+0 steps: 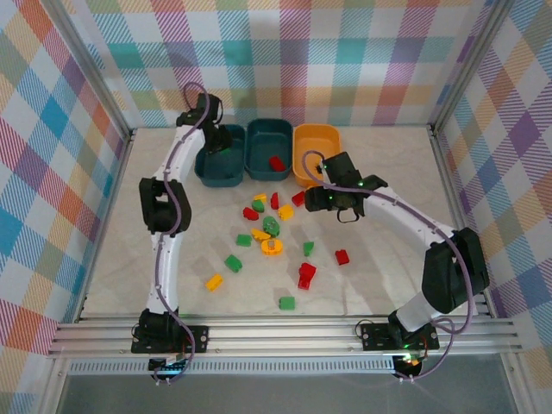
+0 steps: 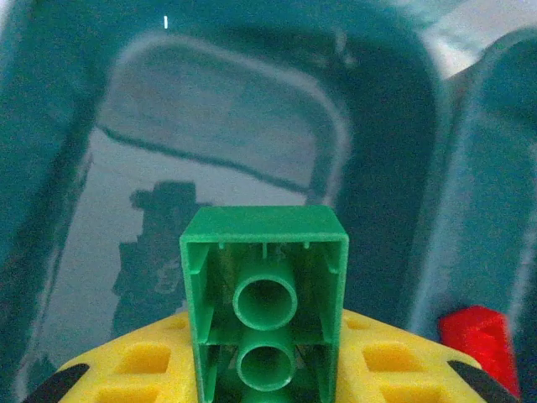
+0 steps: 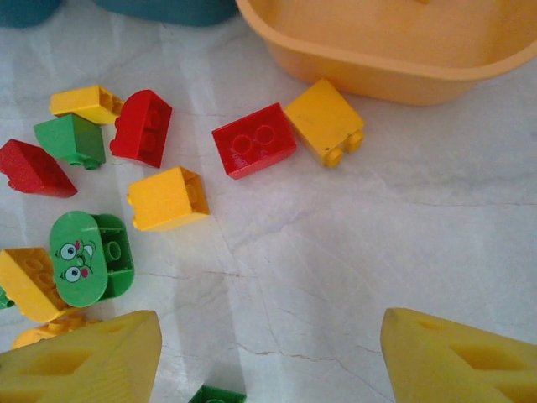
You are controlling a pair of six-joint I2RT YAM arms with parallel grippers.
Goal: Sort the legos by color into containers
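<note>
My left gripper hangs over the left teal container, shut on a green lego whose hollow underside faces the camera; the tub's bare floor lies below it. The middle teal container holds a red lego. My right gripper stands open over bare table, just in front of the orange container. Ahead of it lie a red lego and a yellow one, side by side. Further left are another yellow lego and a green one with a face.
Several loose red, green and yellow bricks are scattered over the middle of the table, some as far forward as a green one. The three tubs stand in a row at the back. Checked walls close in the sides.
</note>
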